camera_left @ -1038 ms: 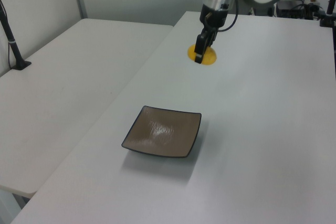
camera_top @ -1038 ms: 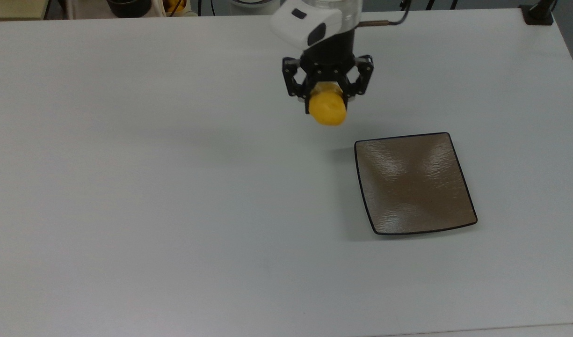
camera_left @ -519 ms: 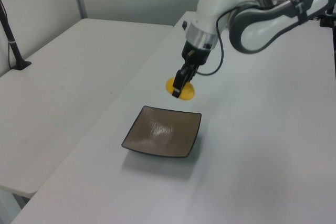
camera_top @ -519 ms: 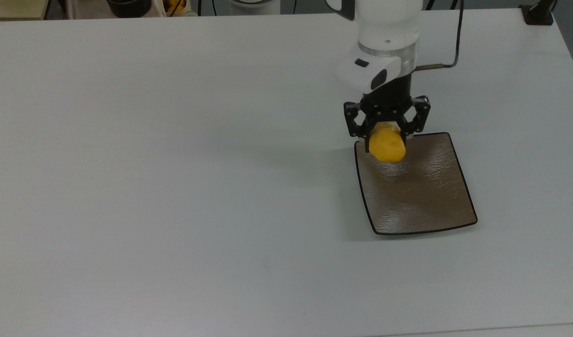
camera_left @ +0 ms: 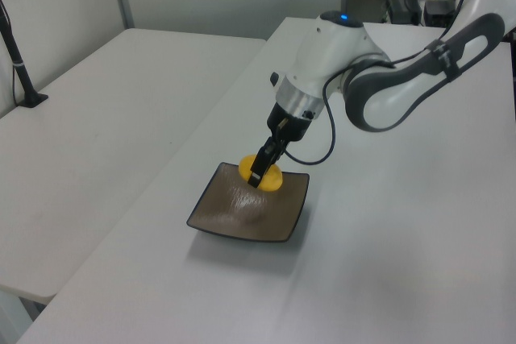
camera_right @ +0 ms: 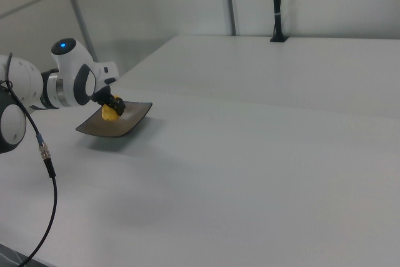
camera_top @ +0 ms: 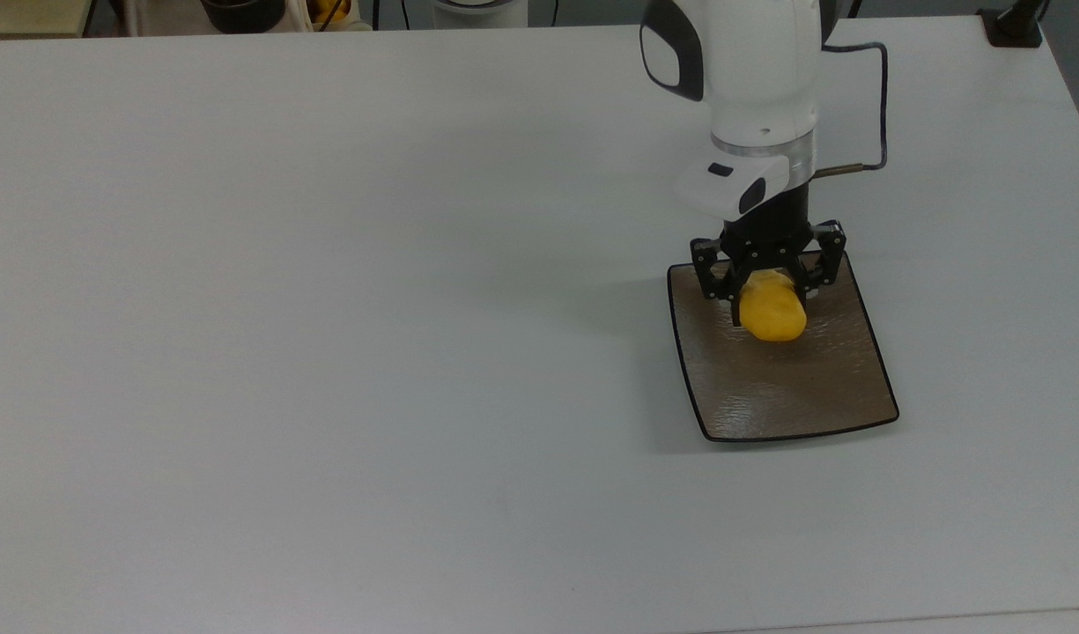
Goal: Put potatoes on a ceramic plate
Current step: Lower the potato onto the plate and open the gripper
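Black two-finger gripper [camera_top: 769,304] covers upper edge of square brown-grey ceramic plate [camera_top: 794,387]; glossy yellow potato [camera_top: 772,310] underside hidden.

The top view looks steeply down on the white table [camera_top: 328,352] from above its near edge, with the table's far edge along the top of the frame and the arm entering from there. The left view stands off one corner at a raised, oblique angle, looking along the table's length toward the arm's base, with the ceramic plate [camera_left: 234,219] near the frame's centre. The right view sits raised, well above table height, looking down across the surface toward a pale wall, with the plate [camera_right: 134,120] small at the right view's left. All three views share the plate, the gripper [camera_top: 768,304] above it and the surrounding tabletop.
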Controlling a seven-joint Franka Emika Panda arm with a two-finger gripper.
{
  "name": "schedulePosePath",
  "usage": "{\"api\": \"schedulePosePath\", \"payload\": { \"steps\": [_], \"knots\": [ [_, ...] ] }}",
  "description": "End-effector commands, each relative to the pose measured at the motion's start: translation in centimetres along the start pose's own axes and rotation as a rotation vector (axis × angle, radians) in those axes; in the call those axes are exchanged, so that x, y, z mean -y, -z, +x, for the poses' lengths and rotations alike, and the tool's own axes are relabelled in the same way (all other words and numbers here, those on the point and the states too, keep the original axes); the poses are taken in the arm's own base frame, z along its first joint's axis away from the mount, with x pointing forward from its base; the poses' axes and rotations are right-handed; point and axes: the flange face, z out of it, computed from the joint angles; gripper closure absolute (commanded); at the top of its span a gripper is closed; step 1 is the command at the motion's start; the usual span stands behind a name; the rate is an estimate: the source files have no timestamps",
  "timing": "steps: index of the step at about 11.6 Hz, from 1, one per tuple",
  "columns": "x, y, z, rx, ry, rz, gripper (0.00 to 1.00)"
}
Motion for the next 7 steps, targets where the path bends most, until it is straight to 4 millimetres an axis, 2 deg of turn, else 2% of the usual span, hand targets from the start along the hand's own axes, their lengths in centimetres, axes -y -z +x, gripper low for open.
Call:
{"api": "schedulePosePath", "payload": {
  "steps": [1, 2, 3, 4, 7],
  "knots": [
    [0.33, -1.82, -0.07, -0.037, -0.010, 0.014, 0.53],
    [0.19, -1.96, -0.11, -0.036, -0.011, 0.013, 0.33],
    [0.08, -2.06, -0.12, -0.035, -0.012, 0.011, 0.27],
    [0.06, -2.11, -0.18, -0.034, -0.014, 0.010, 0.00],
    [0.08, -2.01, -0.13, -0.043, 0.017, -0.003, 0.00]
  ]
}}
